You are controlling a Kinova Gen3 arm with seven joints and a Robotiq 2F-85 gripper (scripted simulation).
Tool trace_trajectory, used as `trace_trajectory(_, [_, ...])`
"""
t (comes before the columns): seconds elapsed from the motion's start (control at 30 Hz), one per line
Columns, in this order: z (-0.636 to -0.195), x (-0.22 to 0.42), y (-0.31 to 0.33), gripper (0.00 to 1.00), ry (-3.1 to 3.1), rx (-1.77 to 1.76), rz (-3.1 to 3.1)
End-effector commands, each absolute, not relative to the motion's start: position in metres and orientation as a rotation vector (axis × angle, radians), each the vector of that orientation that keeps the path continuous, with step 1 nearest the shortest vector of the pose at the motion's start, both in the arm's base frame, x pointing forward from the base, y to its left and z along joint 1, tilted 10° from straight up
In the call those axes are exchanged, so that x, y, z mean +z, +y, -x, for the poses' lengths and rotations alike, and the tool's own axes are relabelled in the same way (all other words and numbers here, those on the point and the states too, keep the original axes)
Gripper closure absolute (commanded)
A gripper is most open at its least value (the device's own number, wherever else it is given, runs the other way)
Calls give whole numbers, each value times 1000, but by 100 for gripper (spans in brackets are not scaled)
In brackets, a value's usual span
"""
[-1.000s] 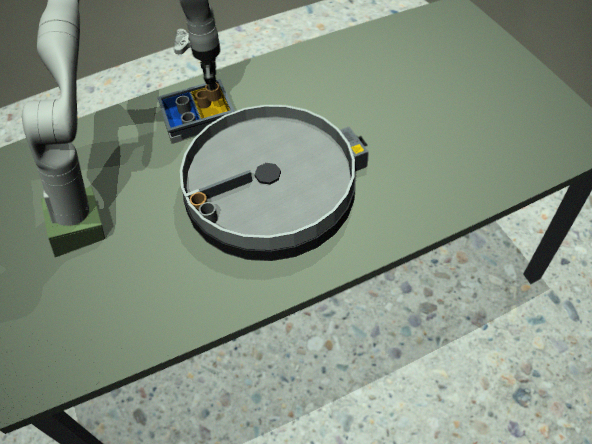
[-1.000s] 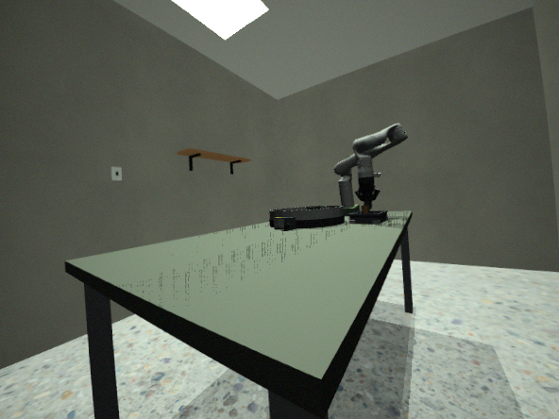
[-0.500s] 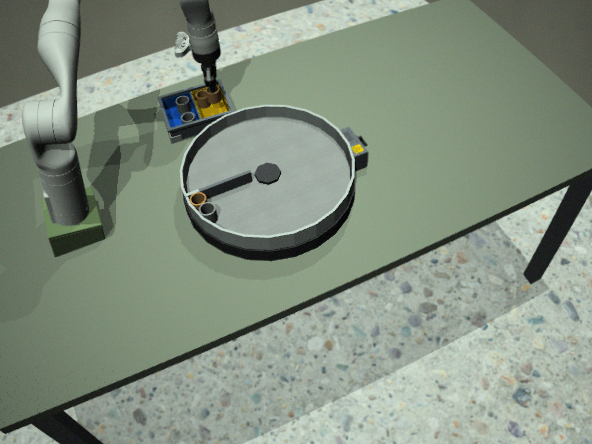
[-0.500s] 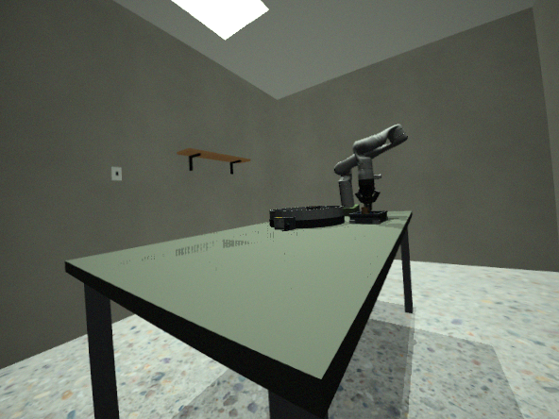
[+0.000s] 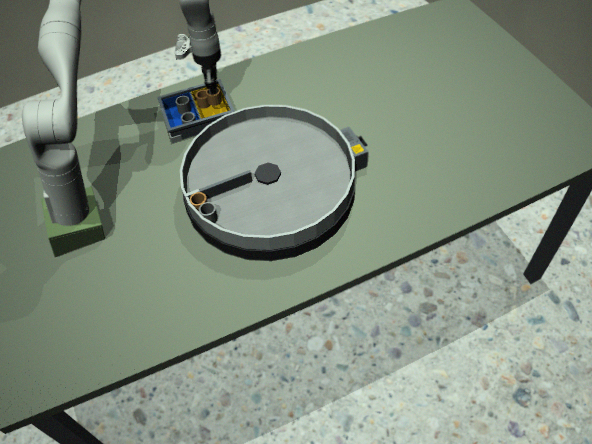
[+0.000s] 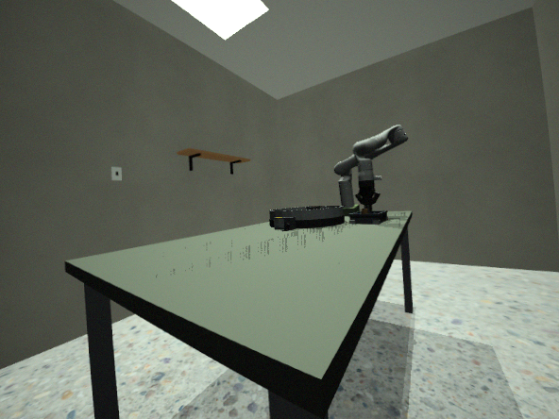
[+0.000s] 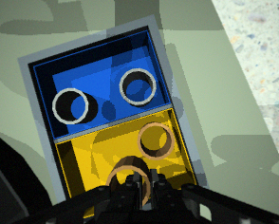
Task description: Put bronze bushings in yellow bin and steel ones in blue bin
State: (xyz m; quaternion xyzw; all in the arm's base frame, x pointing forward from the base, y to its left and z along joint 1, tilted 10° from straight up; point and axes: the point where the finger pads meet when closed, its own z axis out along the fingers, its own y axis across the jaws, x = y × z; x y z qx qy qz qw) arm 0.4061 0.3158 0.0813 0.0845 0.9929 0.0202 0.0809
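Observation:
My gripper (image 5: 212, 89) (image 6: 369, 207) (image 7: 145, 178) is shut on the wall of an upright bronze bushing (image 5: 214, 98) (image 7: 129, 161), held up at the top of the yellow bin (image 5: 218, 112) (image 7: 97, 152). This bushing is not yet on the bin floor. Another bronze bushing (image 5: 202, 98) (image 7: 169, 138) stands in the same bin. Two steel bushings (image 5: 182, 103) (image 5: 188, 118) (image 7: 62, 106) (image 7: 135, 76) stand in the blue bin (image 5: 172, 114) (image 7: 106, 68). On the turntable (image 5: 300, 195) (image 6: 307, 216), a bronze bushing (image 5: 198, 200) and a steel bushing (image 5: 208, 212) stand side by side at the left rim.
A dark bar (image 5: 225, 185) crosses the turntable from its left rim towards the dark hub (image 5: 268, 173). The turntable's raised wall is close beside the bins. A grey box (image 5: 359, 157) with a yellow patch adjoins its right side. The bins share a grey rim and a divider.

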Motion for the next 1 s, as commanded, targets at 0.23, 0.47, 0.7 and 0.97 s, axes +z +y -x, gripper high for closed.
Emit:
trace_trajectory(0.23, [-407, 77, 316, 100, 2968, 60, -254])
trace_trajectory(0.47, [-407, 76, 316, 100, 2968, 60, -253])
trace_trajectory(0.7, [-408, 71, 316, 100, 2968, 60, -253])
trace_trajectory(0.97, [-409, 65, 316, 100, 2968, 60, -254])
